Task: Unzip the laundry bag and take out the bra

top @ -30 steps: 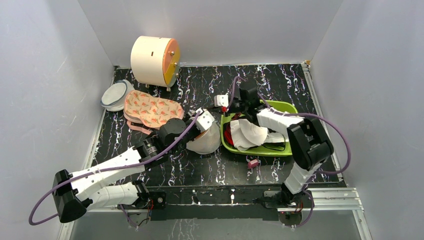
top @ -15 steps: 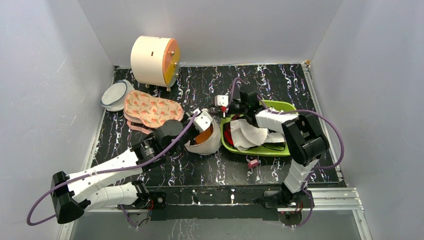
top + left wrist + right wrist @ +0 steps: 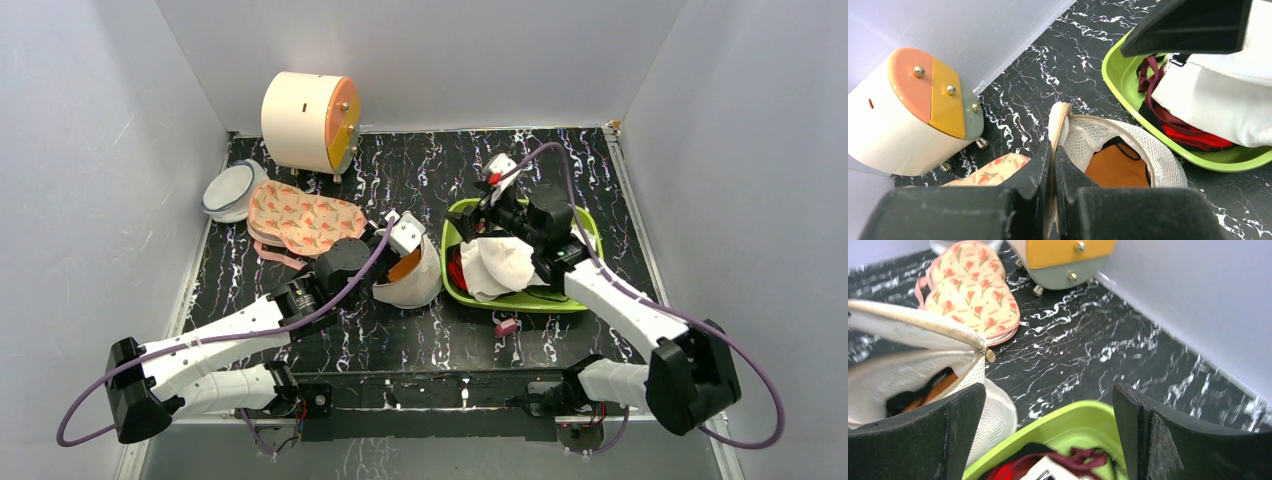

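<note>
The laundry bag (image 3: 418,284), a white mesh dome, stands partly unzipped at the table's middle, left of the green tray. My left gripper (image 3: 397,255) is shut on its zipper rim, the fingers (image 3: 1040,172) pinching the tape and holding that edge up. Through the gap shows the orange bra (image 3: 1115,169) with black trim, still inside the laundry bag (image 3: 1158,150). My right gripper (image 3: 487,205) hangs open and empty over the tray's far left rim. In its own view the right gripper (image 3: 1048,435) faces the laundry bag (image 3: 908,372), a sliver of the bra (image 3: 930,389) and the zipper pull (image 3: 990,356).
The green tray (image 3: 588,226) holds white garments (image 3: 497,266) and red ones. A pink tulip-patterned pouch (image 3: 300,220) lies left of the bag, a grey-rimmed white disc (image 3: 228,190) beyond it. A white drum with an orange face (image 3: 305,120) stands at the back. A small red object (image 3: 506,326) lies near the tray's front.
My right gripper opened, came away from the bag's zipper and swung right over the tray. The bag's mouth gapes wider, showing more orange. My left gripper kept its hold.
</note>
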Available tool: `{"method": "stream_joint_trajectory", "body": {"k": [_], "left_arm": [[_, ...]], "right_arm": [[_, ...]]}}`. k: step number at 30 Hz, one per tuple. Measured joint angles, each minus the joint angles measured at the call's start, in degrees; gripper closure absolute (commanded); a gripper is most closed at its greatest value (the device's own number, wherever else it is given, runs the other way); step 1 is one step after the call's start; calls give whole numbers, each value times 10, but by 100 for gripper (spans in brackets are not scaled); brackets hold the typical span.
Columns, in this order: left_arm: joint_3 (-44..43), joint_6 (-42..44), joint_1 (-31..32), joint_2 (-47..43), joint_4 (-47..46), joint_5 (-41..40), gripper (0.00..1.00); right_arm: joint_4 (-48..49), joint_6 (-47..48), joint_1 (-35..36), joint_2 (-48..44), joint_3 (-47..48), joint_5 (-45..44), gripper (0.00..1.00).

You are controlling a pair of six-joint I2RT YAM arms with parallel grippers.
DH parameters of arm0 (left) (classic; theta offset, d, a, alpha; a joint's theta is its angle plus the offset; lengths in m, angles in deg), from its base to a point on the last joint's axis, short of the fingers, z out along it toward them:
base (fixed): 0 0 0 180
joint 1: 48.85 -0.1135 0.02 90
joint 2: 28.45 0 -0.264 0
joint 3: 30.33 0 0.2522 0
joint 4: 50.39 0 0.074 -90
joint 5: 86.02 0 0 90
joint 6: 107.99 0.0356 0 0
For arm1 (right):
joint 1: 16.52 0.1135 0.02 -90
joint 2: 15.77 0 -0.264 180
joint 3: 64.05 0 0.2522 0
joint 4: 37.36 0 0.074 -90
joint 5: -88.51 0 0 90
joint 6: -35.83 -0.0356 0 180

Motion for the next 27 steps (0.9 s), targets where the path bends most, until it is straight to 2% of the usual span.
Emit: {"method": "stream_joint_trajectory", "body": {"k": [2,6,11,17,20,27], "left_arm": [[0,0,0,1,-3,-7,100],[0,0,0,3,-7,-22,100],[0,0,0,19,-7,-33,100],[-1,-22,0,36,1,-45,100],[-25,-48,0,55,34,-50,100],[-151,-112,0,111,168,-56,100]], "right_arm": [[-36,-69,3,-29,1,-48,2],[-181,-248,4,-49,43,-144,2],[-289,-454,13,-49,76,-148,2],[-329,-665,115,-56,44,-204,2],[-329,-754,164,-61,32,-251,2],[-308,-856,250,3,29,-327,2]]}}
